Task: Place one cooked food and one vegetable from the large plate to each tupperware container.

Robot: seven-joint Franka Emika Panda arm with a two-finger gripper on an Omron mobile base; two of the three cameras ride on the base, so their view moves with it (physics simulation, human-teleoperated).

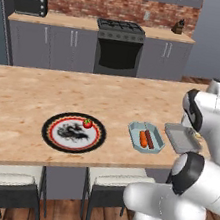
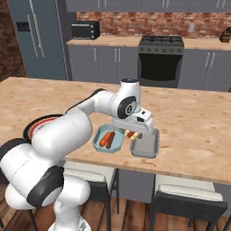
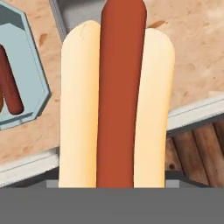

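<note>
My gripper [image 2: 132,131] is shut on a hot dog [image 3: 116,100], a red sausage in a pale bun that hides the fingertips in the hand view. It hangs well above the counter, beside one tupperware container [image 2: 96,136] and over a greyer tupperware container [image 2: 146,146] with nothing in it. The first container [image 1: 135,130] holds a carrot [image 1: 143,139] and a dark sausage [image 1: 149,138]. To the left lies the large plate [image 1: 48,129] with a red tomato [image 1: 87,123] near its far rim. My arm covers part of the plate [image 2: 34,124] in the right base view.
The wooden counter [image 1: 28,93] ends in a front edge just below the containers, with stools [image 1: 3,183] under it. A stove [image 1: 119,42] and a microwave [image 1: 30,3] stand against the far brick wall.
</note>
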